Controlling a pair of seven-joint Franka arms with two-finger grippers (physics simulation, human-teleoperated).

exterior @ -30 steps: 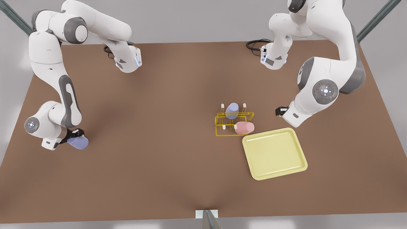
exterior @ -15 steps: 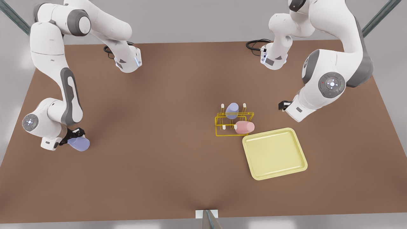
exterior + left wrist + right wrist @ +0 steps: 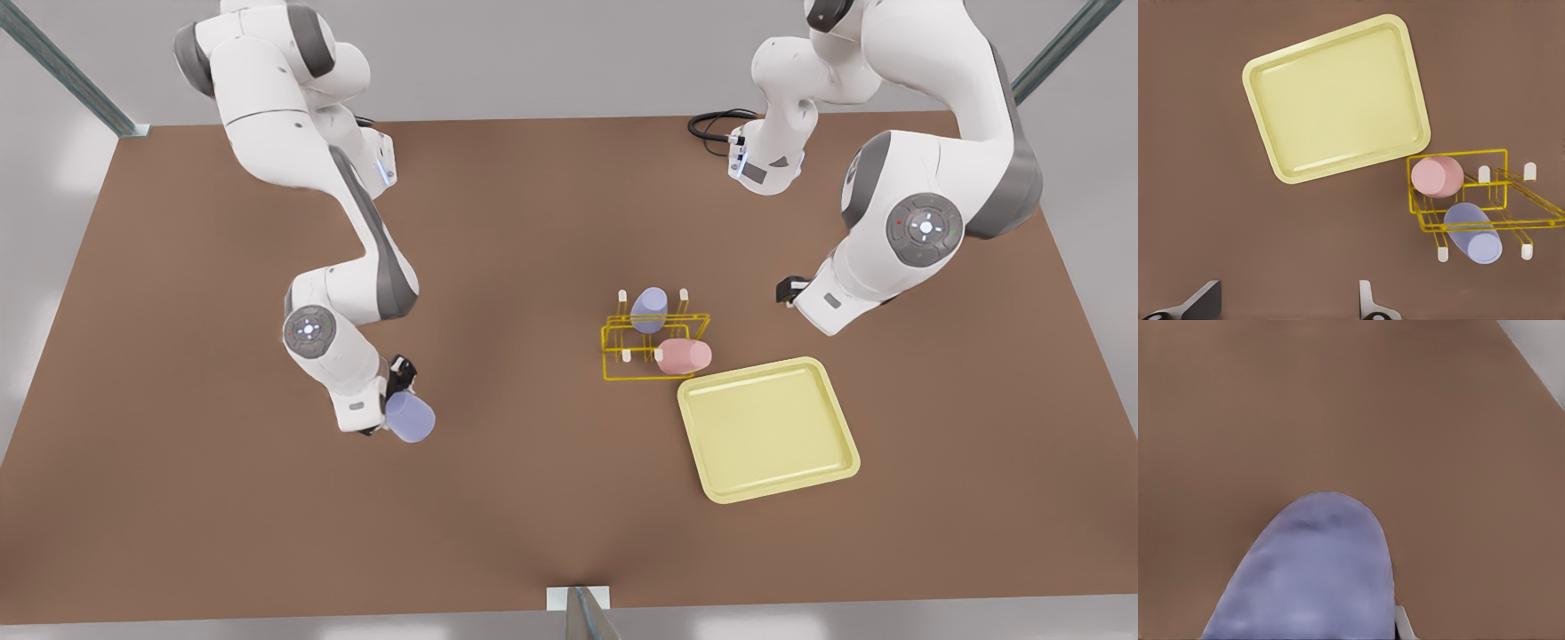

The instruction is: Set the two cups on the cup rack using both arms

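The brown tabletop [image 3: 533,498] carries a pale-yellow tray [image 3: 769,431], and just beside it the yellow cup rack [image 3: 653,347] bearing a pink cup [image 3: 683,356] and a lavender cup [image 3: 649,309]. The left gripper [image 3: 1281,303] hangs above with fingers wide. The right gripper [image 3: 398,378] grips another lavender-blue cup [image 3: 410,417]

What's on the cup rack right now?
The cup rack carries a pink cup and a lavender-blue cup, both tipped over on its wires. Which pegs they cover is unclear. A third, lavender-blue cup is in the right gripper.
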